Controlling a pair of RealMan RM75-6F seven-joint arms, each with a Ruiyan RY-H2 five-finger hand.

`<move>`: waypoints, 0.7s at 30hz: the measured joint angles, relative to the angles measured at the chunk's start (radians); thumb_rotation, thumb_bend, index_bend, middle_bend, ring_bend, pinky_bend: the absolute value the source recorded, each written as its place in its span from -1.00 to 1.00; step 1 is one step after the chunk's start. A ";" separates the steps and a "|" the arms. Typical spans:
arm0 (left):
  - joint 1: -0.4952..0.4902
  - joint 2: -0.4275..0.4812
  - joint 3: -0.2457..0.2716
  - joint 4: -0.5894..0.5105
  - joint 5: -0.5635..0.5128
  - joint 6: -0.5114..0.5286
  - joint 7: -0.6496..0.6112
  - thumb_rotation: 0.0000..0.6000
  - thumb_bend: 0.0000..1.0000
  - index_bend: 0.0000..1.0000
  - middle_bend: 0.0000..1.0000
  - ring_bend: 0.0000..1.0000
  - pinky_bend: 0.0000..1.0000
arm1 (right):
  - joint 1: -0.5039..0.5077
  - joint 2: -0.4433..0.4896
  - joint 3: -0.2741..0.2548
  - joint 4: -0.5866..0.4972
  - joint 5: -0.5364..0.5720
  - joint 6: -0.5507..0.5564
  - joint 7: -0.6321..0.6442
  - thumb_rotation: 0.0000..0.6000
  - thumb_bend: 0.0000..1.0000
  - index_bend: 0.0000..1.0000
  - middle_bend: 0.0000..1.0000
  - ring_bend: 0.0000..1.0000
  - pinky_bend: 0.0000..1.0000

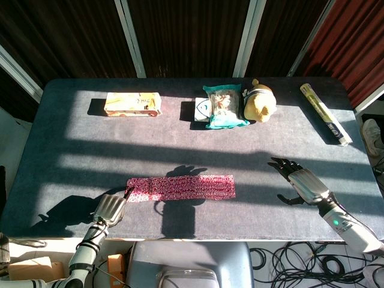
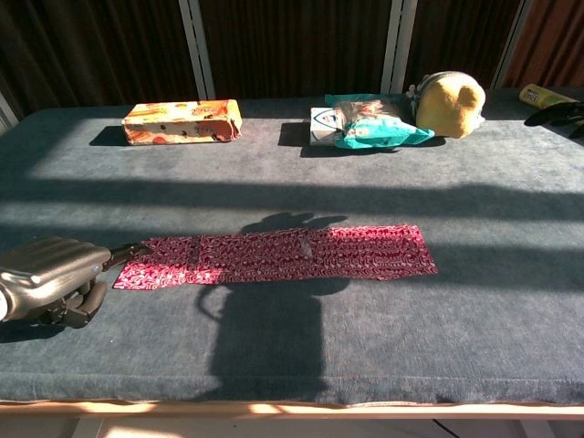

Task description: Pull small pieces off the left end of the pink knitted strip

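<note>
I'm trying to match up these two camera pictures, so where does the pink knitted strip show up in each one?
Head view: the pink knitted strip lies low and left of centre, its left end at the left hand.
Chest view: it runs across the middle, with the left hand at its left end.
Shared landmark: the orange box left of centre at the far edge of the table.

Bare table (image 2: 301, 347) all round pink strip (image 2: 274, 256) — cracker box (image 2: 182, 121), snack bags (image 2: 370, 122) well apart at far edge.
</note>
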 measured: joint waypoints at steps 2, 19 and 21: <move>-0.006 -0.004 0.002 0.001 -0.009 -0.006 0.007 1.00 0.99 -0.82 1.00 1.00 1.00 | -0.001 0.001 0.001 0.003 0.002 -0.003 0.006 1.00 -0.49 -1.00 -1.00 -1.00 -0.75; -0.027 -0.008 0.006 0.017 -0.087 0.009 0.062 1.00 0.99 -0.65 1.00 1.00 1.00 | -0.005 0.005 0.003 0.001 0.003 -0.020 0.006 1.00 -0.49 -1.00 -1.00 -1.00 -0.75; -0.028 -0.006 0.005 0.020 -0.100 0.017 0.069 1.00 1.00 -0.65 1.00 1.00 1.00 | -0.005 0.006 0.003 0.001 0.002 -0.019 0.006 1.00 -0.49 -1.00 -1.00 -1.00 -0.75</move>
